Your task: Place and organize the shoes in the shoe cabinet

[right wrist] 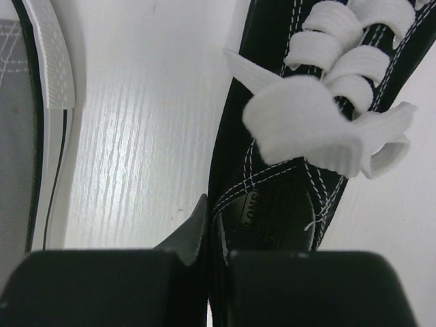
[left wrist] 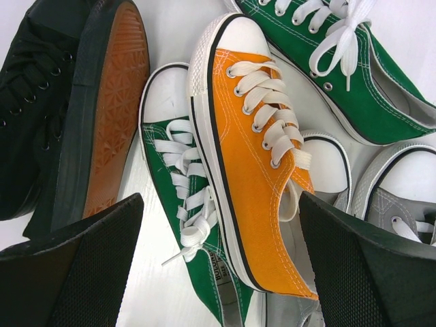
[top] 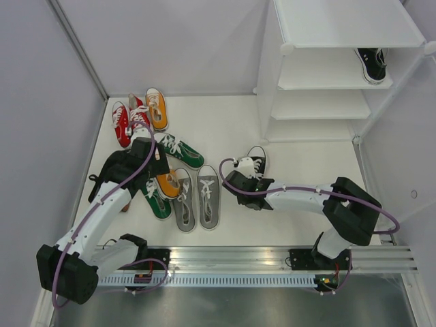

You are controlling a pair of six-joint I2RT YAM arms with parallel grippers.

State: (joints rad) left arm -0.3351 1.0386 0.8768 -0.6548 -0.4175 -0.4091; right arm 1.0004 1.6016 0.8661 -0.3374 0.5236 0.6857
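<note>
White tabletop [top: 300, 211] between pale walls, seen from above. At 1 o'clock stands the tall white translucent plastic shoe cabinet [top: 320, 105], with one black canvas sneaker [top: 372, 65] on the shelf just under its top panel. At 9 o'clock lie loose shoes, among them a red pair [top: 126, 121] and a grey pair [top: 184, 204]. Your left gripper [left wrist: 221, 272] hangs with fingers apart over an orange canvas sneaker [left wrist: 255, 157] lying across a green sneaker [left wrist: 178, 197], whose tongue label is too small to read. Your right gripper [right wrist: 216, 267], near centre, is clamped on the collar of a second black sneaker [right wrist: 272, 204]. Its insole print is only partly legible.
</note>
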